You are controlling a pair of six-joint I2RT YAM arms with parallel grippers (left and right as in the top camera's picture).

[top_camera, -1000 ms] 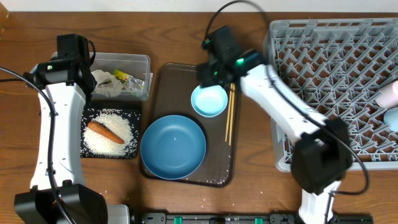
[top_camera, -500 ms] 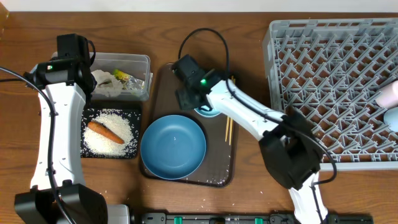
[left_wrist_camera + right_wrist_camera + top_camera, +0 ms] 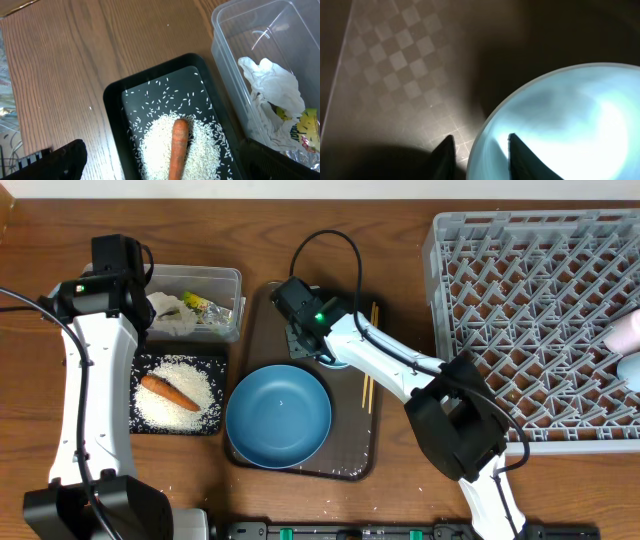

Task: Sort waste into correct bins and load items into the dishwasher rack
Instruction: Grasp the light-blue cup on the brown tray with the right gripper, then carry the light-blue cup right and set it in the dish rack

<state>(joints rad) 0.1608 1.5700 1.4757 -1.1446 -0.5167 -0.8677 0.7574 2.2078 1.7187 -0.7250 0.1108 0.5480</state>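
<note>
My right gripper [image 3: 320, 348] is down on the brown serving tray [image 3: 262, 315], closing on the rim of the small light-blue bowl [image 3: 560, 125]: one finger stands inside the bowl, the other just outside it. From overhead the arm hides most of that bowl [image 3: 338, 361]. The blue plate [image 3: 278, 415] lies in front of it and the chopsticks [image 3: 369, 370] lie to its right. My left gripper [image 3: 167, 165] hangs open above the black tray [image 3: 112, 95], which holds rice [image 3: 155, 145] and a carrot [image 3: 177, 150]. The clear tub [image 3: 220, 30] holds white wrappers [image 3: 270, 85] and a yellow-green packet [image 3: 305, 125].
The grey dishwasher rack [image 3: 530, 310] fills the right side of the table, with two small cups [image 3: 625, 330] at its right edge. The tub [image 3: 200, 278] and black tray [image 3: 135, 395] sit one behind the other left of the serving tray.
My right arm swung left and came down over the bowl, and its jaws narrowed around the rim. The left arm has stayed still.
</note>
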